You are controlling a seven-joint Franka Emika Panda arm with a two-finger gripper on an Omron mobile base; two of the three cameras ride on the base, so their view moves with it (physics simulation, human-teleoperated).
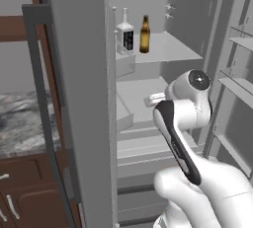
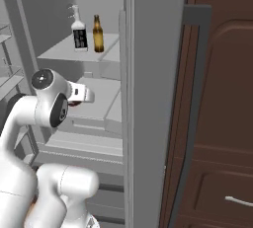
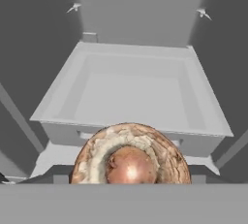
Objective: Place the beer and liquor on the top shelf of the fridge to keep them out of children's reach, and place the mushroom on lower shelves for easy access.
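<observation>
The liquor point(image 1: 125, 35) point(image 2: 79, 32) and the beer point(image 1: 145, 34) point(image 2: 98, 34) stand upright side by side on the fridge's top shelf point(image 1: 170, 49) point(image 2: 62, 52). My gripper point(image 2: 76, 101) point(image 1: 152, 99) reaches into the fridge one level below them, over the lower shelves point(image 1: 141, 91) point(image 2: 101, 98). It is shut on the mushroom point(image 3: 130, 162) point(image 2: 74, 104), a tan and reddish-brown cap between the fingertips in the hand view. A shallow white tray point(image 3: 72, 85) lies ahead of and below the mushroom.
The open grey fridge door point(image 1: 81, 98) stands at the left with its long handle point(image 1: 42, 103). Door bins point(image 1: 239, 86) line the right side. A marble counter point(image 1: 22, 123) and dark brown cabinets point(image 2: 222, 123) flank the fridge.
</observation>
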